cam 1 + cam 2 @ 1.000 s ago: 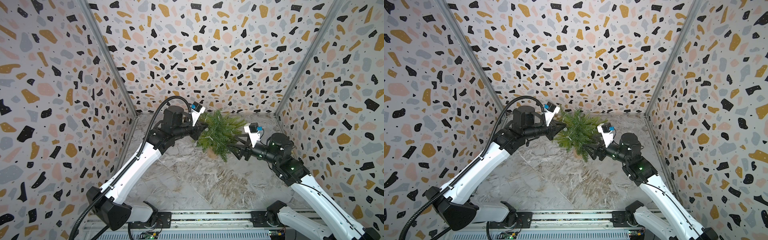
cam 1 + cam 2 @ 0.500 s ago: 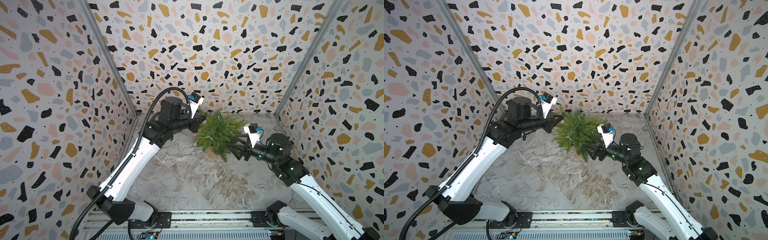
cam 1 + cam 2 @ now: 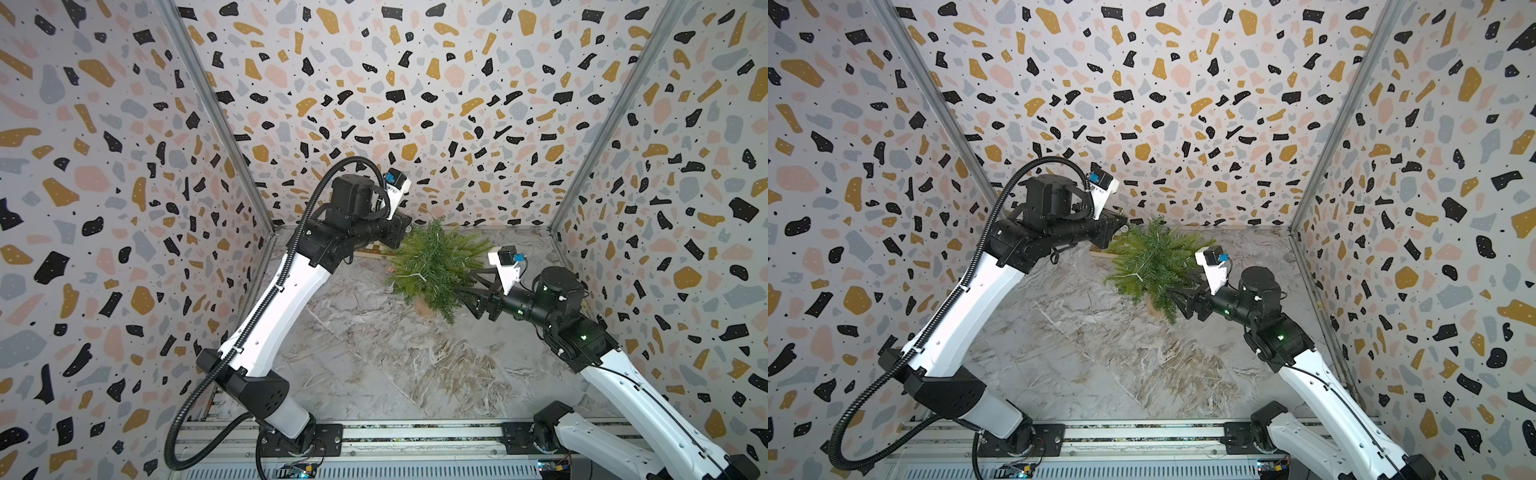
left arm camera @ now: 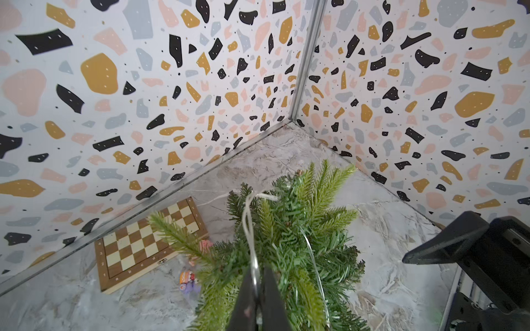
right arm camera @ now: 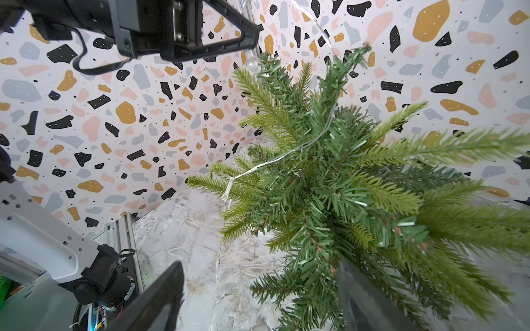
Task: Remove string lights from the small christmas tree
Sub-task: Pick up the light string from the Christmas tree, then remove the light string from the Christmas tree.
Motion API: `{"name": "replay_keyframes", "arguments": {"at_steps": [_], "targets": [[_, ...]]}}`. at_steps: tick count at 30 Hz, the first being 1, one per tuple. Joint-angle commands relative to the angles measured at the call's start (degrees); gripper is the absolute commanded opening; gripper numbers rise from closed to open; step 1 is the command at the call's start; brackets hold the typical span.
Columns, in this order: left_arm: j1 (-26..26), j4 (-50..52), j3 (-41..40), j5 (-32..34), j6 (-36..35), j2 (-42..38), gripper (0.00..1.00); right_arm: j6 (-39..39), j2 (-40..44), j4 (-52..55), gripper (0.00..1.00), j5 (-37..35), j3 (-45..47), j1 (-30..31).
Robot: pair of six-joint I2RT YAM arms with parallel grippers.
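Veined grey counter (image 3: 374,365), terrazzo walls (image 3: 415,83). Left jaws clench wiry string lights (image 4: 246,223); right jaws gape, perhaps touching the bristly small christmas tree (image 3: 436,266).

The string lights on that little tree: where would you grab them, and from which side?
I'd pinch the bare wire of the string lights where it lies loose over the upper branches of the tree, not a bulb. Come from above, on the left gripper's side: there the strand rides over the needles, and that gripper is shut on it.
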State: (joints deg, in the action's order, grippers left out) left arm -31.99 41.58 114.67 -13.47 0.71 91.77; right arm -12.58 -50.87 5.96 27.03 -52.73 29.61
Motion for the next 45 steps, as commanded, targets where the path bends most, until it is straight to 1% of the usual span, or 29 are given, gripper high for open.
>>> {"name": "replay_keyframes", "arguments": {"at_steps": [1, 5, 8, 11, 15, 18, 22, 24, 29, 32, 37, 45], "targets": [[-0.3, 1.8, 5.07, 2.89, -2.75, 2.04, 0.0, -0.42, 1.31, -1.02, 0.84, -1.77, -0.91, 0.28], [-0.27, 1.86, 9.13, 4.14, -4.4, 5.13, 0.0, -0.73, 1.06, -1.42, 0.84, -2.75, -1.41, 0.22], [-0.27, 1.28, 12.0, 4.42, -5.47, 7.74, 0.0, -2.43, 0.62, -2.2, 0.84, -6.5, -1.92, 0.16], [-0.42, 0.85, 15.36, 3.68, -6.2, 10.55, 0.0, -2.98, -0.68, -2.84, 0.85, -8.21, -3.15, 0.13], [-1.44, -0.02, 19.81, 4.1, -7.48, 14.37, 0.0, -2.57, -3.03, -3.53, 0.86, -8.57, -5.18, -0.01], [-3.0, -0.41, 23.58, 6.52, -9.48, 17.74, 0.0, -2.29, -4.71, -3.95, 0.87, -9.0, -6.6, -0.41], [-4.11, 1.07, 30.75, 7.67, -10.55, 22.77, 0.0, -2.01, -7.68, -3.58, 0.88, -7.95, -9.54, -2.42], [-4.52, 0.89, 32.46, 7.74, -10.53, 23.96, 0.0, -2.31, -8.76, -3.71, 0.88, -6.71, -10.56, -4.06], [-5.62, -1.51, 32.63, 7.8, -10.65, 24.34, 0.0, -3.88, -9.98, -5.48, 0.88, -4.36, -11.16, -7.27], [-6.36, -1.82, 32.63, 7.15, -10.99, 24.16, 0.0, -4.02, -10.58, -6.03, 0.88, -3.71, -11.28, -7.59], [-7.98, -1.78, 32.55, 8.03, -12.87, 23.26, 0.0, -3.83, -11.91, -7.1, 0.88, -1.37, -11.99, -7.53], [-10.49, -1.84, 30.93, 7.05, -13.45, 20.46, 0.0, -2.89, -13.68, -7.76, 0.88, -1.24, -13.96, -8.28]]}}
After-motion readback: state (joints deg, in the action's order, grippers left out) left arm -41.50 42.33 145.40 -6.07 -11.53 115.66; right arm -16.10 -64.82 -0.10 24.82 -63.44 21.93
